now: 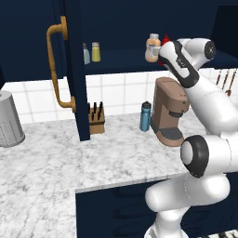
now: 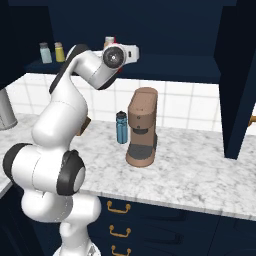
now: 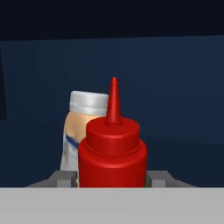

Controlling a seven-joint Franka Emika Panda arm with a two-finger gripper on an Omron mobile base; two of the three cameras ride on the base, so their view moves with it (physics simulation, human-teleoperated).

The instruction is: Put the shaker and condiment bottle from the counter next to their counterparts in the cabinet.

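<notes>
While my arm reaches up and far into the cabinet (image 1: 76,69) in the left base view, my pincer (image 1: 161,51) sits at shelf height just beside the peach-orange bottle (image 1: 152,48), with a sliver of the red condiment bottle (image 1: 166,39) showing above my wrist. Well to the left on the same shelf, the yellow-green shaker (image 1: 95,52) stands just right of the grey shaker (image 1: 86,54). Below me lies the marbled counter (image 1: 46,158).

From the right base view, my forearm rises steeply toward the shelf, and red peeks out beneath my hand.

Looking along my hand, the condiment bottle (image 3: 112,148) stands upright between my fingertips, pointed nozzle up; I am clamped on it. The peach-orange bottle (image 3: 78,131) stands just behind it to the left, pale cap on top.
</notes>
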